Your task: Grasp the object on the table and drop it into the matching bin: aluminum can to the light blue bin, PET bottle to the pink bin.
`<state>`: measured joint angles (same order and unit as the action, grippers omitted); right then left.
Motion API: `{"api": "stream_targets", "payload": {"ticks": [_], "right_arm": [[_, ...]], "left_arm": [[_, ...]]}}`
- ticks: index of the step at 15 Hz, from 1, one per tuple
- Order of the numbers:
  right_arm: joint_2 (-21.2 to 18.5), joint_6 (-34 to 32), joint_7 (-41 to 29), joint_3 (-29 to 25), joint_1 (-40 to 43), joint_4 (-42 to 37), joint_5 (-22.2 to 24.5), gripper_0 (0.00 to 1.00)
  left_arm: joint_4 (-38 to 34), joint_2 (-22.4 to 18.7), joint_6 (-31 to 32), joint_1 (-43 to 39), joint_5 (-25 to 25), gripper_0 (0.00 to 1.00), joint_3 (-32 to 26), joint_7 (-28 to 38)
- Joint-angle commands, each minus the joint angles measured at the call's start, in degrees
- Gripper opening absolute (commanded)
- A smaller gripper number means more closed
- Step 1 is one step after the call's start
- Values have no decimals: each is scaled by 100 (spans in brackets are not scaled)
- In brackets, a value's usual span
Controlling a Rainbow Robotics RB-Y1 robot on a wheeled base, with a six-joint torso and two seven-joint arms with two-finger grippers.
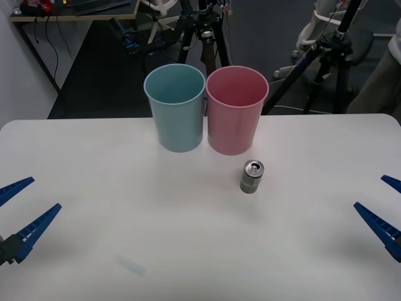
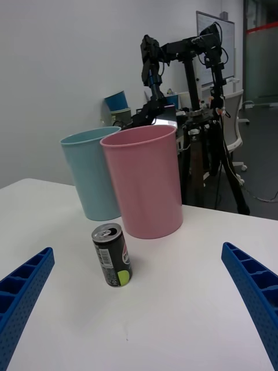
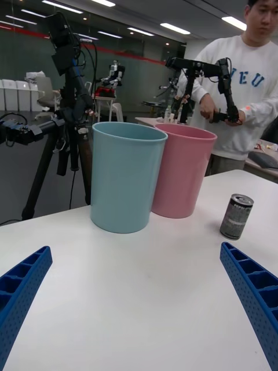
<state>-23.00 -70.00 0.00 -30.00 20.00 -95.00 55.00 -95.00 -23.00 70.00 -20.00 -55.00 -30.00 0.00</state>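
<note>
A small silver-grey aluminum can (image 1: pixel 252 177) stands upright on the white table (image 1: pixel 94 188), just in front of the pink bin (image 1: pixel 237 113). The light blue bin (image 1: pixel 175 110) stands touching the pink one on its left. My left gripper (image 1: pixel 22 210) is open well above the table's left edge, far from the can. My right gripper (image 1: pixel 382 204) is open at the right edge, with nothing between its fingers. The right wrist view has the can (image 2: pixel 113 255) before the pink bin (image 2: pixel 145 179) and the light blue bin (image 2: pixel 87 171). In the left wrist view the can (image 3: pixel 236 216) stands beside the pink bin (image 3: pixel 182 171).
Black tripods (image 1: pixel 200 31) (image 1: pixel 332 56) stand on the dark floor behind the table's far edge. Both bins sit close to that far edge. Bare tabletop stretches between each gripper and the can.
</note>
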Motion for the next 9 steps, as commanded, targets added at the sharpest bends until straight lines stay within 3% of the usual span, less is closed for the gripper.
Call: {"api": "stream_targets", "payload": {"ticks": [1,5,9], "right_arm": [[217,-31,-9,100,118,131,46,100],[164,-84,35,188,118,95,134,100],[164,-260,563,240,118,95,741,100]], "left_arm": [[0,0,0,0,0,100,0,0],[0,0,0,0,0,100,0,0],[0,0,0,0,0,100,0,0]]}}
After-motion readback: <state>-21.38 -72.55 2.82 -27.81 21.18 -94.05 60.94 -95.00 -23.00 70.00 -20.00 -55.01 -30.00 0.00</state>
